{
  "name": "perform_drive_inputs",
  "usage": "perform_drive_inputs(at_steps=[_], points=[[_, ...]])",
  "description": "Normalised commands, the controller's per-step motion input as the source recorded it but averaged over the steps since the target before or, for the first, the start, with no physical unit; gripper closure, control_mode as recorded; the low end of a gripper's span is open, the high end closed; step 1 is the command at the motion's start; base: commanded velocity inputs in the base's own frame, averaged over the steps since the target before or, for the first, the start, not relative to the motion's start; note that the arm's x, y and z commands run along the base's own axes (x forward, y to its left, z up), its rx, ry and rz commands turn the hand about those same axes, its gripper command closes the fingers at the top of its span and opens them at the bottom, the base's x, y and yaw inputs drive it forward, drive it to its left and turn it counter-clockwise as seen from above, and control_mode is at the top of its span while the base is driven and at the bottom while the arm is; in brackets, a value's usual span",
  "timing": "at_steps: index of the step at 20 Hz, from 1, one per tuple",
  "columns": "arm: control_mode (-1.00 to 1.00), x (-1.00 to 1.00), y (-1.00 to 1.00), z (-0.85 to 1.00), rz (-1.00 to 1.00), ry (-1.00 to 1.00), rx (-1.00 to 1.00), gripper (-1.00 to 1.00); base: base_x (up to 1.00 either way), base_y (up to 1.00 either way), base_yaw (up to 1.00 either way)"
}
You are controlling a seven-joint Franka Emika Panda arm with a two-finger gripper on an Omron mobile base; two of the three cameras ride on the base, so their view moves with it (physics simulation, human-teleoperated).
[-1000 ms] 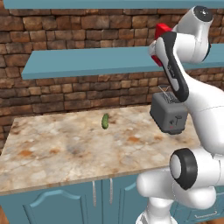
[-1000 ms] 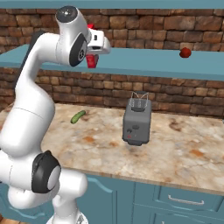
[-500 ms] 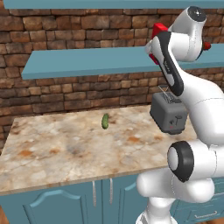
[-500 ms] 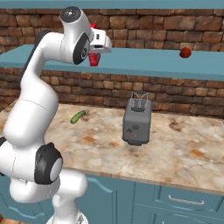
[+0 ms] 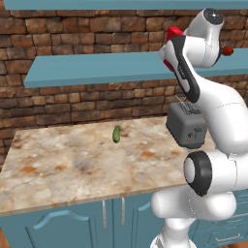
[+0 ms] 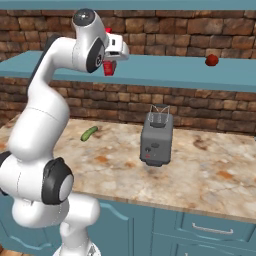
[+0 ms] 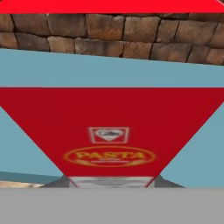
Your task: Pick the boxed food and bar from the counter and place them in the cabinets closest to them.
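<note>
My gripper [image 6: 112, 52] is shut on the boxed food [image 6: 108, 67], a red carton held upright at the height of the lower teal cabinet shelf [image 6: 175, 75], by its front edge. From the left base camera the carton's red top [image 5: 173, 34] peeks from behind my arm, in front of the same shelf [image 5: 97, 70]. The hand camera looks close onto the carton's face [image 7: 109, 127] with a yellow "PASTA" label; the teal shelf [image 7: 109, 70] and brick wall lie behind it. The counter [image 5: 72, 164] lies well below. The bar is out of view.
A grey toaster [image 6: 156, 140] stands on the counter under the shelf, right of my arm. A small green pickle [image 5: 116, 134] lies near the wall. A red round fruit [image 6: 212, 60] rests on the shelf farther right. Another teal shelf [image 5: 97, 4] runs above.
My arm has carried the carton a little further toward the shelf. The toaster, pickle and fruit have stayed put.
</note>
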Motion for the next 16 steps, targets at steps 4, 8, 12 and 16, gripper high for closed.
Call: perform_drive_inputs(at_steps=[4, 8, 12, 16], points=[[-1.00, 0.24, 0.00, -0.01, -0.01, 0.00, 0.00, 1.00, 0.00, 0.00, 0.00], [-1.00, 0.27, 0.00, 0.00, -0.01, 0.00, 0.00, 1.00, 0.00, 0.00, 0.00], [-1.00, 0.17, 0.00, 0.00, 0.00, 0.00, 0.00, 1.00, 0.00, 0.00, 0.00], [-1.00, 0.12, 0.00, 0.00, 0.00, 0.00, 0.00, 1.00, 0.00, 0.00, 0.00]])
